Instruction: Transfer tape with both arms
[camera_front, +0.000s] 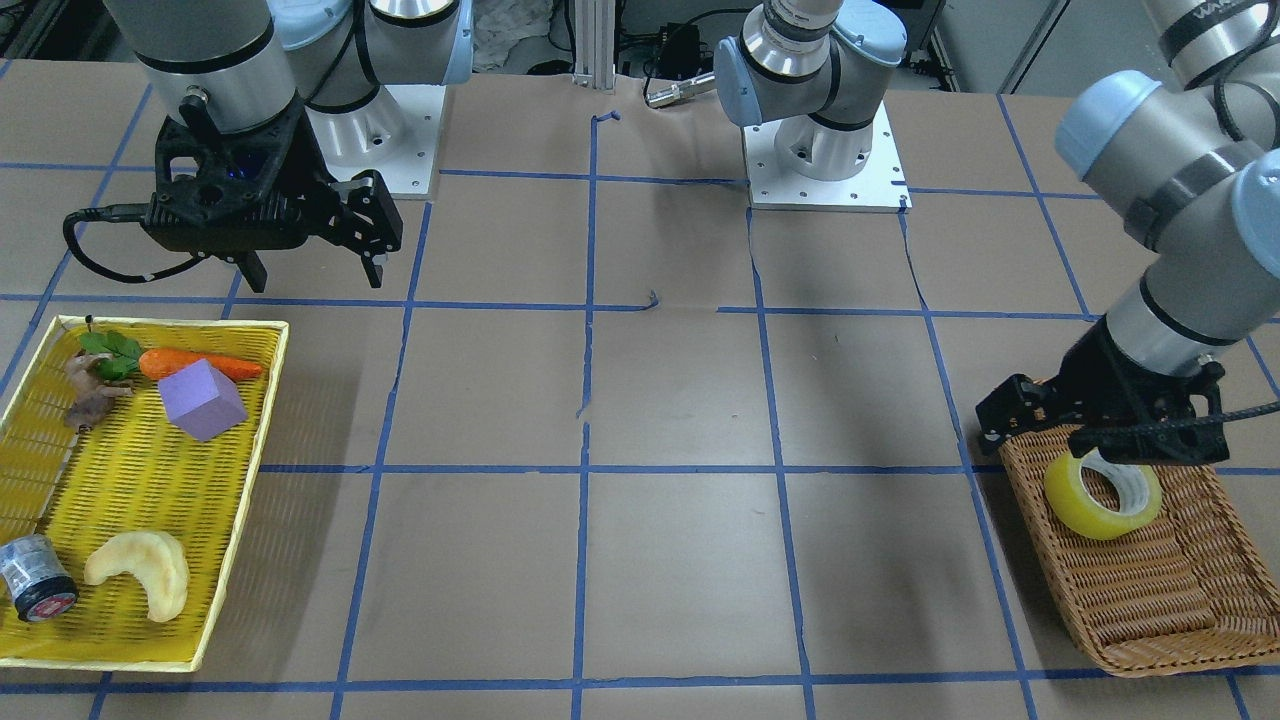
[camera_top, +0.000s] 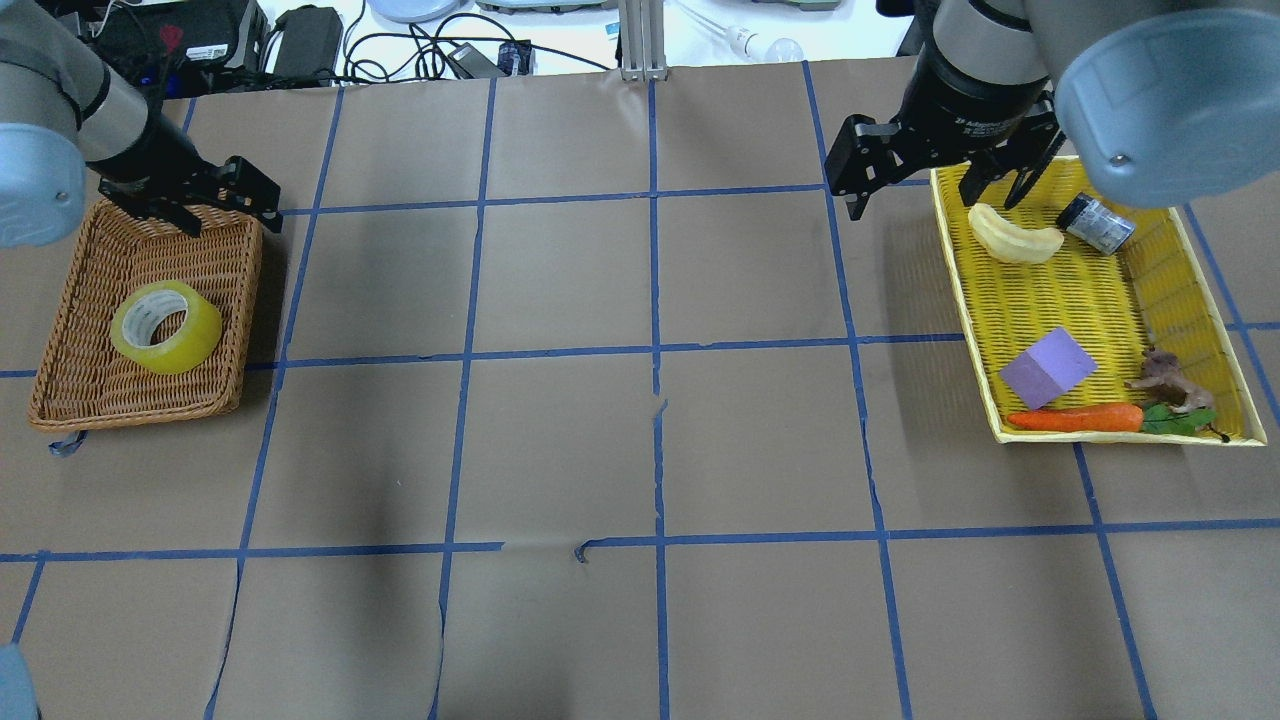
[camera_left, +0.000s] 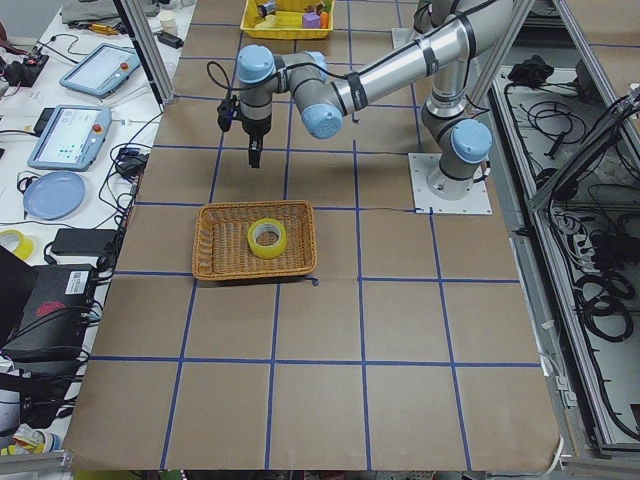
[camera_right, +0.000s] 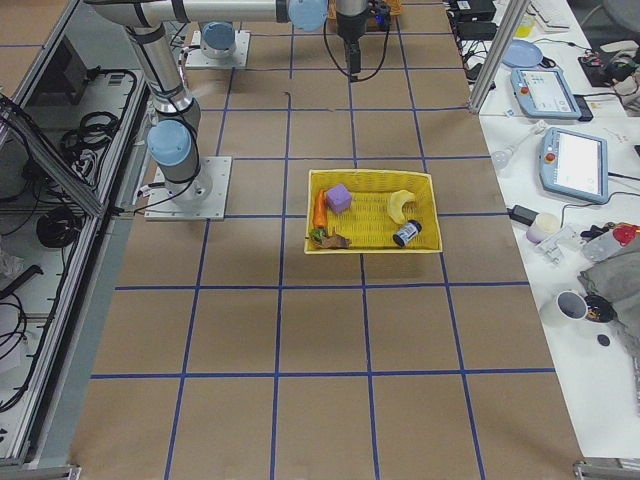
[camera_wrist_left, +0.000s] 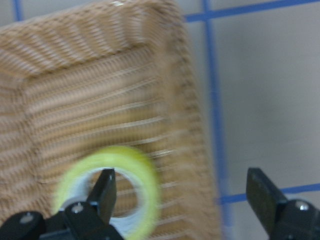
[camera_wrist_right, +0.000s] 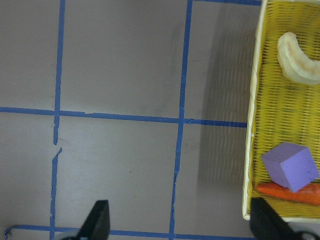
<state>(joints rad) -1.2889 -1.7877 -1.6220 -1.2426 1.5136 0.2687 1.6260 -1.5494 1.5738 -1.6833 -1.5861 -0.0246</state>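
Observation:
The yellow translucent tape roll (camera_top: 166, 327) lies flat in a brown wicker basket (camera_top: 70, 385) at the table's left end. It also shows in the front view (camera_front: 1103, 493), the left side view (camera_left: 267, 237) and, blurred, the left wrist view (camera_wrist_left: 107, 190). My left gripper (camera_top: 230, 212) is open and empty above the basket's far rim, beyond the tape; its fingers (camera_wrist_left: 106, 186) stand wide apart. My right gripper (camera_top: 935, 195) is open and empty, high over the far left corner of a yellow tray (camera_top: 965, 330). It also shows in the front view (camera_front: 315, 278).
The yellow tray holds a purple cube (camera_top: 1047, 367), a carrot (camera_top: 1075, 419), a pale crescent piece (camera_top: 1012, 238), a small dark cylinder (camera_top: 1095, 224) and a brown figure (camera_top: 1165, 378). Brown paper with blue tape gridlines (camera_top: 655, 350) covers the table between basket and tray.

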